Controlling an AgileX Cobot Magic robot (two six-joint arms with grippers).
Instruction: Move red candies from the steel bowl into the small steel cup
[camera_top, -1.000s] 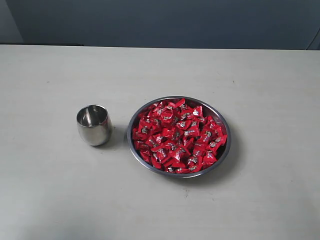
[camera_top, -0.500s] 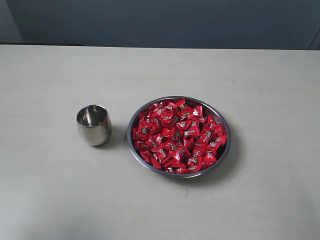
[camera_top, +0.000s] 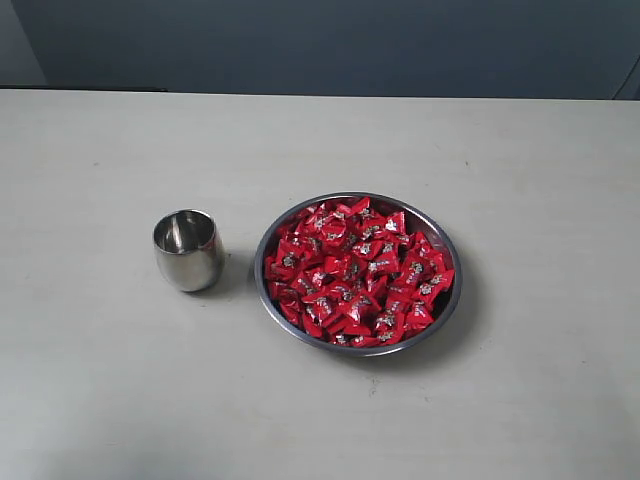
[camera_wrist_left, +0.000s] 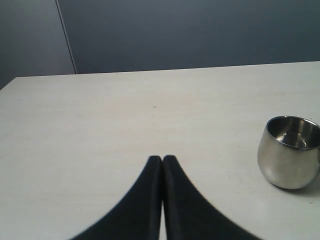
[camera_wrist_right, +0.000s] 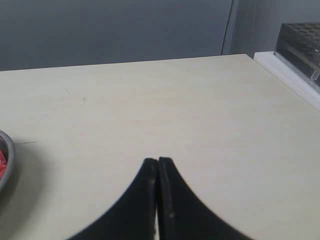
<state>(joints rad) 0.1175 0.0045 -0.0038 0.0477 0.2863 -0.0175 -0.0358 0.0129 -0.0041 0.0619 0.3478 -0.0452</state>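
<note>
Holding my left gripper (camera_wrist_left: 162, 159) clenched, I am pressing its two black fingers together tip to tip, grasping nothing, above the pale table (camera_top: 110, 390). I am holding my right gripper (camera_wrist_right: 158, 161) the same way, its fingers meeting along their inner edges and gripping nothing, over a bare stretch of tabletop. Neither gripper is showing in the exterior view.

Beyond the left gripper, the small steel cup (camera_wrist_left: 290, 152) is standing upright on the table, off to one side of the fingers and well apart from them. Its polished inside is showing only reflections. In the exterior view the cup is sitting to the left of the steel bowl (camera_top: 433, 228), near it but not touching. The red candies (camera_top: 355, 272) are lying heaped in the bowl, covering nearly all of its floor, with a thin band of bare metal wall showing under the rim. The right wrist view is catching only a short arc of that rim with a sliver of red inside it, well apart from the right gripper.

Farther off, the table is running to its back edge, where a dark blue-grey wall (camera_top: 320, 45) is rising. A dark perforated rack (camera_wrist_right: 300, 37) is resting beyond a white ledge (camera_wrist_right: 287, 75) past the table's side.
</note>
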